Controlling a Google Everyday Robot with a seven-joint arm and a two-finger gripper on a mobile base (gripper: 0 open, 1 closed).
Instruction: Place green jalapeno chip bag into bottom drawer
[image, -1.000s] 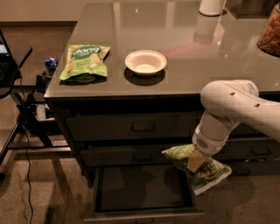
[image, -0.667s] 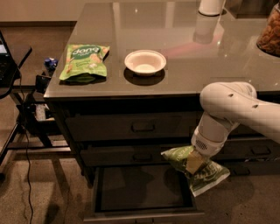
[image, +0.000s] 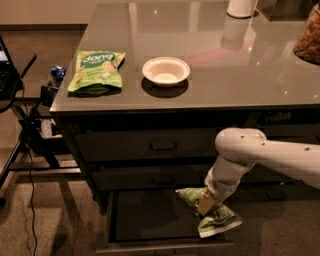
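Lower right, your end effector (image: 206, 204) grips the crumpled green foil chip bag (image: 218, 222) astride the dark bottom drawer (image: 150, 216)'s right edge; releasing here risks it falling outside.

Break-room kitchen: snack counter (image: 225, 87), drawers (image: 150, 146)

on the counter (image: 210, 45) the pouch (image: 96, 71) lies left of the bowl (image: 166, 71), both near the front edge. below two upper drawers (image: 150, 146), the bottom drawer (image: 145, 215) stands out. the gripper (image: 207, 203) holds the green jalapeno chip bag (image: 216, 220) over that drawer's right edge.
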